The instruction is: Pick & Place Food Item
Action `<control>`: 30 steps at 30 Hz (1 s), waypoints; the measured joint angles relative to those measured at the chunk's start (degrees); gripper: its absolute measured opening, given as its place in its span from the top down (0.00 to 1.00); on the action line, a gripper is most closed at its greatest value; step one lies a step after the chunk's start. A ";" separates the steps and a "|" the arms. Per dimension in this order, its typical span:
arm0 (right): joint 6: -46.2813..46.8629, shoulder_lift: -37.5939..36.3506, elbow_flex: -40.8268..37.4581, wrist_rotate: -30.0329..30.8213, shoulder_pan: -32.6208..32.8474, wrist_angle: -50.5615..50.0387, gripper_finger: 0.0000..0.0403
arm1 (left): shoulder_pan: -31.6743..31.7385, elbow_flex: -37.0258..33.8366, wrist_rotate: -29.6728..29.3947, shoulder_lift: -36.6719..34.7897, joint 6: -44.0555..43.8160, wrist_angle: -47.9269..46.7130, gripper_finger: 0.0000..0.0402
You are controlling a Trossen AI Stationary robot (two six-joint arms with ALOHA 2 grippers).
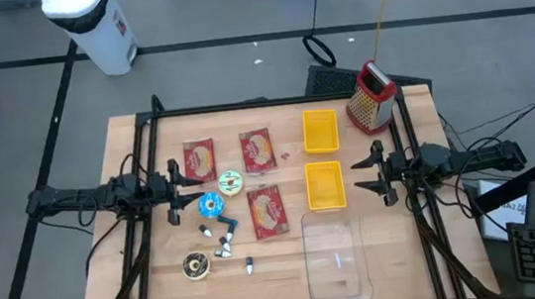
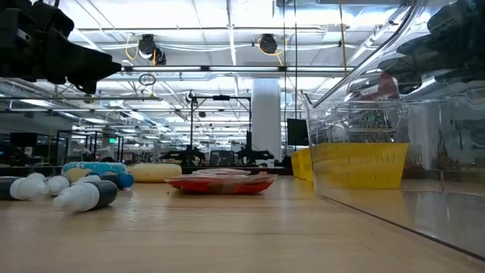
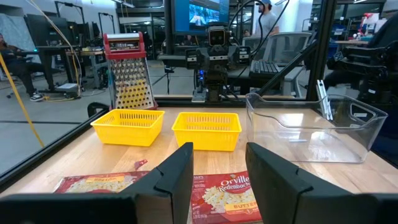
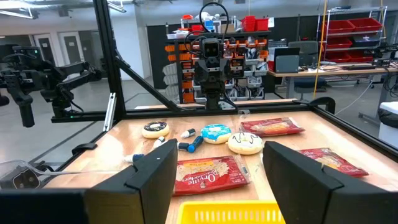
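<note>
Parked at nine o'clock, left gripper [image 1: 184, 188] with fingers apart on nothing. Three popcorn packets [image 1: 266, 210] flat near centre, two yellow baskets [image 1: 325, 184] just right. At three o'clock, right gripper [image 1: 368, 175] spread wide, empty.

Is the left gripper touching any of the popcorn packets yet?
Apart. The high view shows the left gripper open, and the low view shows its fingertips well above the popcorn packets; in the left wrist view nothing sits between its fingers.
</note>
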 joint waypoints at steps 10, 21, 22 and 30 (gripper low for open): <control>0.00 -0.02 0.00 0.00 0.00 0.02 0.44 | 0.01 -0.01 0.01 0.00 0.00 -0.01 0.63; 0.00 -0.01 0.02 0.01 0.00 0.01 0.44 | 0.01 -0.02 0.01 -0.01 0.00 0.00 0.63; 0.02 -0.02 0.02 0.01 0.00 0.02 0.44 | 0.01 -0.01 0.01 -0.01 0.00 -0.01 0.63; 0.00 -0.01 0.07 0.00 0.00 0.00 0.44 | 0.01 -0.02 -0.56 0.01 0.44 0.32 0.63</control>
